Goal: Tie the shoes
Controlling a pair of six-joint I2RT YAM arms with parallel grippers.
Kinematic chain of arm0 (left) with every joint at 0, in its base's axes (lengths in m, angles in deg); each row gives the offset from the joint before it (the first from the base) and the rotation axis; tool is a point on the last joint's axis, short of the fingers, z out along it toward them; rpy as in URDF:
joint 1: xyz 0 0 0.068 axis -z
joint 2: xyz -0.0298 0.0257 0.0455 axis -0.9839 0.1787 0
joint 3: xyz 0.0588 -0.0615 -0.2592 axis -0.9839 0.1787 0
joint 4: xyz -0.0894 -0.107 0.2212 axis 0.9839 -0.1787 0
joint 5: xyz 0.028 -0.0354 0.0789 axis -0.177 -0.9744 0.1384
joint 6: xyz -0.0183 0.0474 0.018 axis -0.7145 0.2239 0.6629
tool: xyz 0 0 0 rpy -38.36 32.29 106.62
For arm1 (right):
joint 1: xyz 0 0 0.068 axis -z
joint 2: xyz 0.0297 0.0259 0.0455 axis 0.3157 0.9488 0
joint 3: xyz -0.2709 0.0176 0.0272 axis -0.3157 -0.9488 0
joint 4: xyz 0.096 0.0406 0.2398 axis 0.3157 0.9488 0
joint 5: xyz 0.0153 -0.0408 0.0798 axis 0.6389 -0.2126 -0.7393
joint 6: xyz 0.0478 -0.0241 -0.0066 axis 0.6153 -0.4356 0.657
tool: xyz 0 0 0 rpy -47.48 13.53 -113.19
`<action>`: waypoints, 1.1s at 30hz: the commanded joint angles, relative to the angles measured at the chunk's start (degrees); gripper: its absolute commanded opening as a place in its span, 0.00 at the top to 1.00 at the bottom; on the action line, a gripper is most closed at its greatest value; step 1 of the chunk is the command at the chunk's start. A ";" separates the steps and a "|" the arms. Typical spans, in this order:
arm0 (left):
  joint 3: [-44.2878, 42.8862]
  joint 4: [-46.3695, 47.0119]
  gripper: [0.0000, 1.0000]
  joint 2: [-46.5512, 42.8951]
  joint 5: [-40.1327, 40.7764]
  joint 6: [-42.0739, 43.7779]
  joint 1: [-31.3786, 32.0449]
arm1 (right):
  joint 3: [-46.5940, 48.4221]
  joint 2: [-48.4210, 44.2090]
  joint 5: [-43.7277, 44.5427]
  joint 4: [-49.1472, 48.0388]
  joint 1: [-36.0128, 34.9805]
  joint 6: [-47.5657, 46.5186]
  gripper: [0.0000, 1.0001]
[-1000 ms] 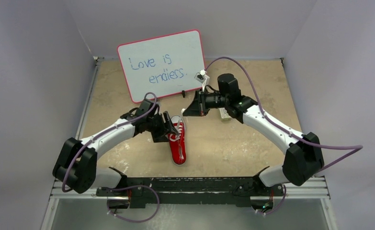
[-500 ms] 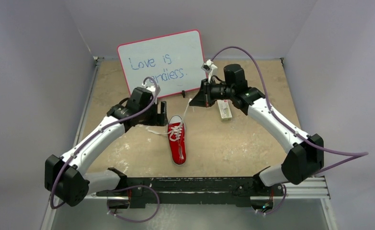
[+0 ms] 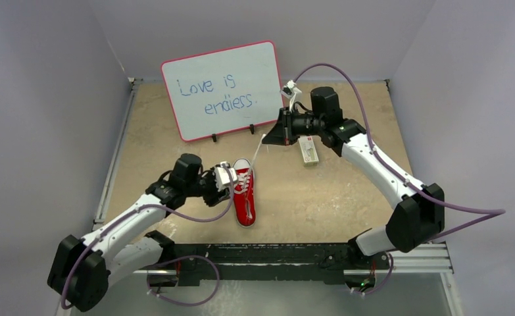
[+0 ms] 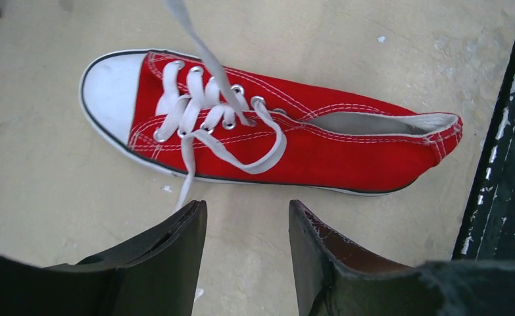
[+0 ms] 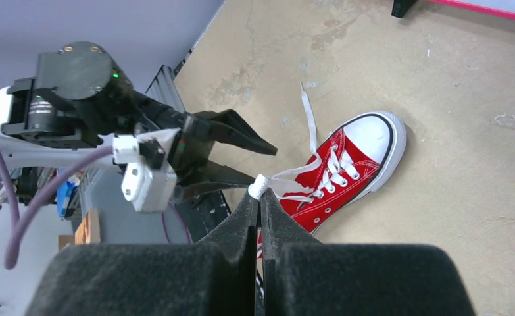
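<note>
The small red sneaker (image 3: 245,201) lies on the table, toe pointing away from the arm bases. My right gripper (image 3: 266,140) is raised behind it and shut on the end of one white lace (image 5: 260,187), which runs taut up from the eyelets (image 4: 205,52). My left gripper (image 4: 248,209) is open and empty, low at the shoe's left side, jaws facing the sole edge. The other lace (image 4: 187,172) lies loose on the table and passes by my left fingertip (image 4: 192,217). The right wrist view shows the shoe (image 5: 346,172) and the left gripper (image 5: 231,148) open beside it.
A whiteboard with a pink frame (image 3: 221,89) stands at the back. A small white box (image 3: 309,153) lies under the right arm. A black rail (image 3: 261,253) runs along the near edge, also in the left wrist view (image 4: 504,164). Walls close in both sides.
My left gripper made about a quarter turn and stayed beside the shoe, open. My right gripper kept hold of the lace and barely moved.
</note>
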 commanded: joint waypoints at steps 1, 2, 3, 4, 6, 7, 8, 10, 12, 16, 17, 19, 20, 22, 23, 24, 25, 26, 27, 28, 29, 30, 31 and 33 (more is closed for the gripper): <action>0.70 7.61 0.51 2.46 -9.17 8.60 0.26 | -0.19 -1.70 -1.79 -2.49 -0.04 0.92 1.00; 1.78 10.70 0.50 2.20 -8.68 7.58 0.27 | -0.42 -1.83 -1.73 -2.50 0.02 0.95 1.00; 2.15 12.25 0.50 2.86 -8.53 7.31 0.28 | -0.68 -1.93 -1.61 -2.50 0.00 0.96 1.00; 1.69 12.22 0.50 4.23 -8.97 8.05 0.28 | -0.80 -1.94 -1.59 -2.50 -0.04 1.03 1.00; -0.15 9.85 0.51 8.15 -10.87 10.81 0.34 | -0.86 -1.92 -1.60 -2.50 -0.04 1.13 1.00; -0.98 9.28 0.52 9.98 -11.76 11.57 0.39 | -0.79 -1.82 -1.63 -2.46 -0.05 1.21 1.00; -1.25 9.64 0.52 11.33 -12.31 11.70 0.57 | -0.71 -1.71 -1.79 -2.54 -0.04 1.30 1.00; -1.07 12.77 0.53 12.81 -12.08 10.55 0.80 | -0.53 -1.41 -2.03 -2.55 0.00 1.36 1.00; -0.98 16.68 0.54 13.73 -10.96 9.43 0.80 | -0.42 -1.14 -2.02 -2.62 0.01 1.40 1.00; -0.43 22.07 0.57 13.02 -8.79 4.51 0.82 | -0.59 -0.25 -2.21 -3.36 0.01 1.40 1.00; 0.47 24.45 0.57 12.07 -8.40 2.61 0.88 | -0.59 -0.05 -2.22 -3.76 -0.08 1.40 1.00; 1.76 27.24 0.57 10.93 -8.11 0.03 0.88 | -0.72 0.35 -2.34 -4.75 -0.08 1.67 1.00; 1.98 27.72 0.58 10.78 -8.22 -0.66 0.89 | -0.76 0.48 -2.57 -5.19 -0.06 1.99 1.00; 2.27 27.99 0.58 11.28 -8.68 -1.55 0.89 | -0.61 0.85 -2.95 -6.49 -0.05 2.62 1.00; 2.22 28.05 0.57 11.50 -8.73 -1.89 0.89 | -0.60 1.13 -3.35 -7.33 -0.12 3.10 1.00; 2.21 28.27 0.57 11.64 -8.82 -2.32 0.85 | -0.60 1.44 -3.89 -8.09 -0.14 3.72 1.00; 2.27 28.48 0.55 11.74 -8.65 -2.35 0.97 | -0.66 1.82 -4.58 -9.40 -0.14 4.43 1.00; 2.39 28.99 0.54 11.83 -8.19 -2.70 0.95 | -0.70 2.29 -5.30 -9.98 -0.13 5.14 1.00; 2.47 29.65 0.53 12.01 -7.79 -3.08 0.97 | -0.69 2.68 -6.03 -10.70 -0.07 5.88 1.00; 2.59 30.34 0.52 12.34 -7.58 -3.56 0.97 | -0.85 3.07 -6.60 -12.37 -0.12 6.72 1.00; 2.49 30.92 0.52 12.80 -7.71 -3.92 0.98 | -0.97 3.52 -7.07 -13.50 -0.15 7.47 1.00; 2.17 31.14 0.51 13.59 -8.15 -4.14 0.98 | -1.15 3.77 -7.50 -14.40 -0.23 8.12 1.00; 1.86 31.24 0.51 14.41 -8.44 -4.71 0.96 | -1.29 4.11 -7.81 -15.09 -0.18 8.63 1.00; 1.37 32.22 0.50 15.94 -8.92 -6.01 0.98 | -1.17 4.82 -8.35 -15.77 -0.26 9.30 1.00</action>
